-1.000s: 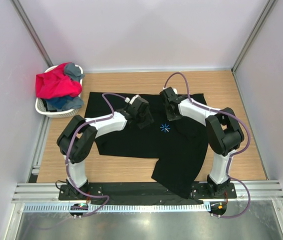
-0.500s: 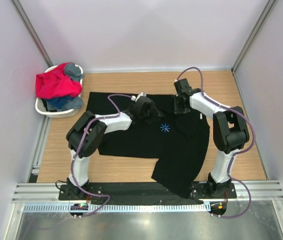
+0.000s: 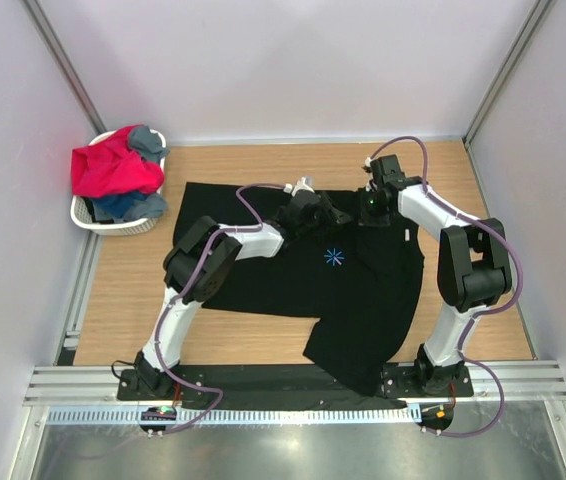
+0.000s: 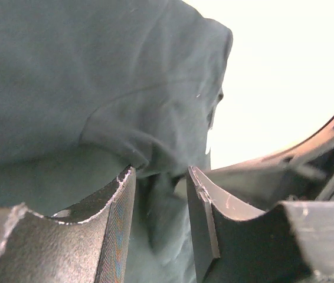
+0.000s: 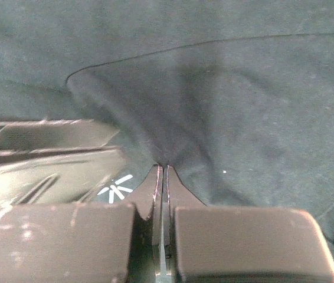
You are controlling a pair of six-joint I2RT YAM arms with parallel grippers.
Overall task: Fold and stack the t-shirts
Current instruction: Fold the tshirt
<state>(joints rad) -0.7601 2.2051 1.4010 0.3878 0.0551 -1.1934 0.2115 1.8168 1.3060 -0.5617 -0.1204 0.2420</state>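
**My right tool** [image 5: 162,168]: clenched, with the jaws pressed together on a pinch of the black t-shirt [image 3: 293,280]. The cloth draws up in a small tent to the pinch. From above, this tool [image 3: 371,205] sits at the far right part of the shirt, near its far edge.

**My left tool** [image 4: 160,177]: released, jaws part-way apart. A ridge of the same black cloth rises between the fingers [image 4: 120,224], but they are not closed on it. From above, this tool [image 3: 335,213] lies just left of my right one, over the shirt's far middle.

**Black t-shirt:** spread mostly flat across the middle of the wooden surface [image 3: 123,300], with both tools at its far edge. Its near right part runs down past the near edge of the surface.

**Starburst print** [image 3: 334,257]: light blue, on the shirt just near of both tools. It also shows beside my right fingers [image 5: 115,188].

**White laundry basket** [image 3: 88,218]: at the far left corner of the surface, well apart from the black shirt's middle and close to its far left corner.

**Basket contents:**
- a red-pink t-shirt [image 3: 108,165] heaped on top
- a grey one [image 3: 148,142] at its far right
- a blue one [image 3: 123,205] beneath, on the near side
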